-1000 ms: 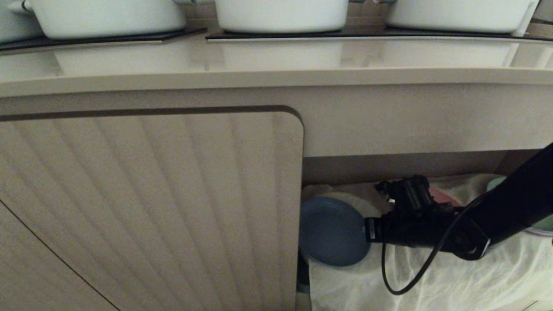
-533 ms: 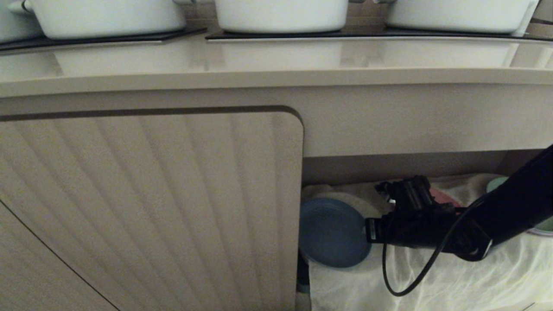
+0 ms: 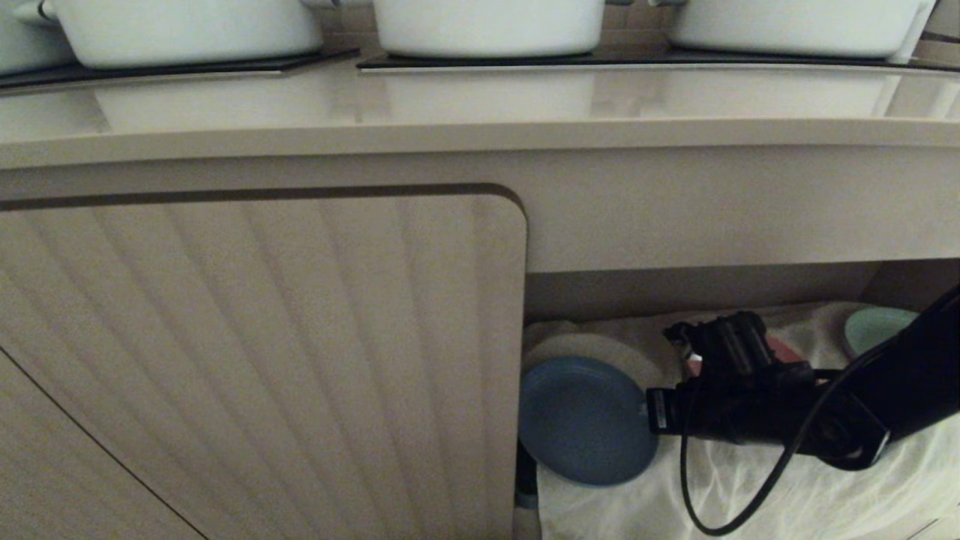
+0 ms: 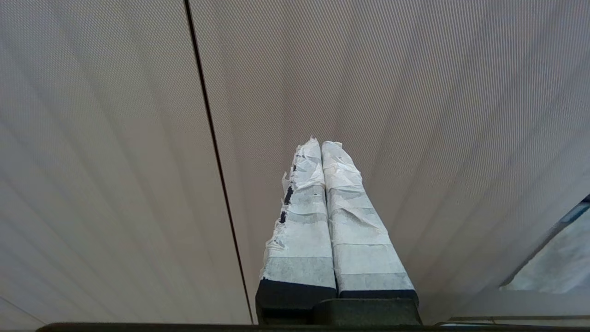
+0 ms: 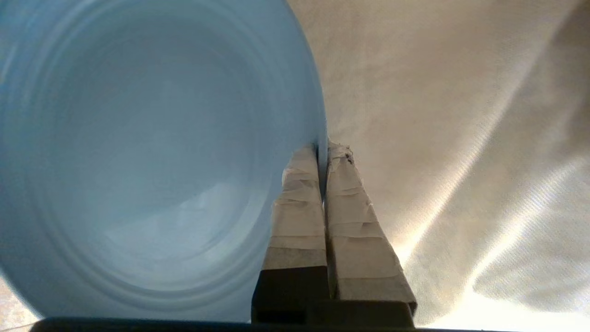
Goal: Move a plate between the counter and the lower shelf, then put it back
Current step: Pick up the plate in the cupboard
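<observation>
plate pinched at the rim

my right gripper [image 5: 322,154] is reaching steeply down into the lower shelf [image 3: 750,495], jaws clamping the plate [image 3: 581,420] by its rim above the white cloth [image 5: 438,115]. my left gripper [image 4: 321,146] is idling, jaws together, facing the cabinet door [image 4: 115,161].

Our right arm [image 3: 911,375] reaches in slanting down from the right, its wrist straight behind the right gripper [image 5: 322,150], whose taped fingers [image 5: 299,203] are pinched together. Our left gripper [image 4: 321,144] sits parked, its taped fingers [image 4: 350,221] pressed flat together.
</observation>
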Controlling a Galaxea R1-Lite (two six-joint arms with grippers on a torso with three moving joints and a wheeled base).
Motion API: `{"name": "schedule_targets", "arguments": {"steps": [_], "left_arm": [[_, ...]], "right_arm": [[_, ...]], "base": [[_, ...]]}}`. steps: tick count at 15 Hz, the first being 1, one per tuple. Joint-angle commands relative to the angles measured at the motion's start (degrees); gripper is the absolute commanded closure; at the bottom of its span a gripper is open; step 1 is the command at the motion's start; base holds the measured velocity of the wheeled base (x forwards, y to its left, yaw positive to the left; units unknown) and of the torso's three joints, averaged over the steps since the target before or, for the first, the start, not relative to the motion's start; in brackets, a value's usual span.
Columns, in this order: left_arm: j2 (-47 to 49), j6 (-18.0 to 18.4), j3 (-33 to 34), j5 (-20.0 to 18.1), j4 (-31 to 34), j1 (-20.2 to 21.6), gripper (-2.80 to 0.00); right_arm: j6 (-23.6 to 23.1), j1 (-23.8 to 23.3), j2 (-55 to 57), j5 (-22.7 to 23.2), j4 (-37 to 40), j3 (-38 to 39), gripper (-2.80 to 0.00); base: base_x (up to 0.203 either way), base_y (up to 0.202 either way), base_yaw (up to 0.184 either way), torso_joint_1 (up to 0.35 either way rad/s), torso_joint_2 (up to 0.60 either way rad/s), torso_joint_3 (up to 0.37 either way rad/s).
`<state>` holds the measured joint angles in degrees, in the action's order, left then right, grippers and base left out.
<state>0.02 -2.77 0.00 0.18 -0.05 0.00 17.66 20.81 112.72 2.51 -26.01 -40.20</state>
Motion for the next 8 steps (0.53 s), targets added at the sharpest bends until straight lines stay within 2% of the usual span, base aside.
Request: {"name": "schedule_targets", "arguments": {"steps": [1, 8], "left_arm": [[0.0, 0.0, 0.0, 0.0, 0.0, 0.0, 0.0], [0.0, 0.0, 0.0, 0.0, 0.0, 0.0, 0.0]], "right_arm": [[0.1, 0.0, -2.1, 0.0, 0.0, 1.0, 0.0], [0.0, -0.1, -5.8, 0.0, 0.1, 4.2, 0.0]], "base": [[0.0, 0.0, 0.0, 0.0, 0.0, 0.0], [0.0, 0.0, 0.0, 0.0, 0.0, 0.0]]}}
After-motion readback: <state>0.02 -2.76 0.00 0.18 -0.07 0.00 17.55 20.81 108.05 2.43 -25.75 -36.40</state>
